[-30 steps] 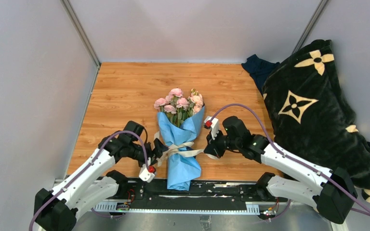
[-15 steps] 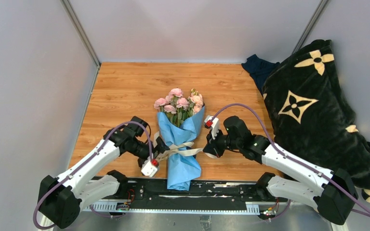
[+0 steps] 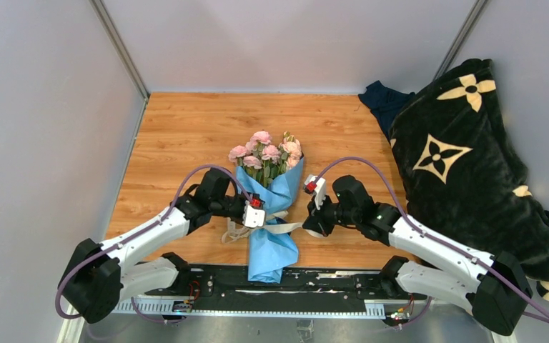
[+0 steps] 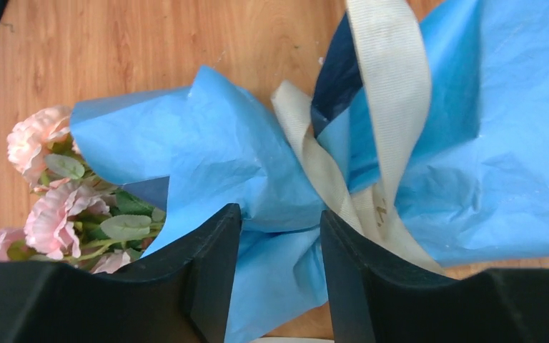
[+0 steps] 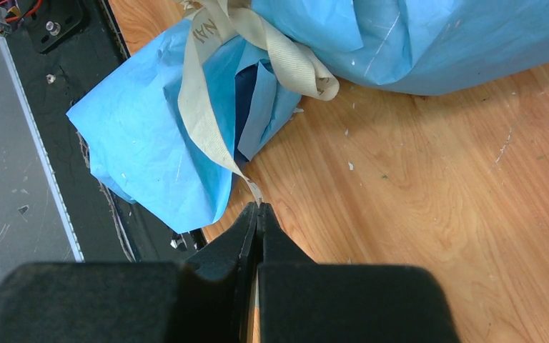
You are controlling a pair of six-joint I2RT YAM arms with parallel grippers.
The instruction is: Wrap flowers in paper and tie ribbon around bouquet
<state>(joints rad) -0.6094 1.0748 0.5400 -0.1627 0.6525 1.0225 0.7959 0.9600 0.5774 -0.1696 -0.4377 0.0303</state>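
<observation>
Black left gripper (image 4: 280, 218) sits at 9 o'clock of the bouquet (image 3: 271, 246), jaws half apart around the paper (image 4: 229, 143) waist, can't tell if it's actually pinching. Bouquet's mid wooden table (image 3: 179, 136), flowers (image 3: 266, 151) pointing to 12. At 3 o'clock the right gripper (image 5: 257, 209) is clamped on the ribbon (image 5: 204, 107) tail.

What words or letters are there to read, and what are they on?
On the flat cream-beige ribbon: small dark printed letters, creased and partly hidden; not readable.
On the black plush blanket: cream flower and star shapes only, no words.
No other writing shows.
</observation>
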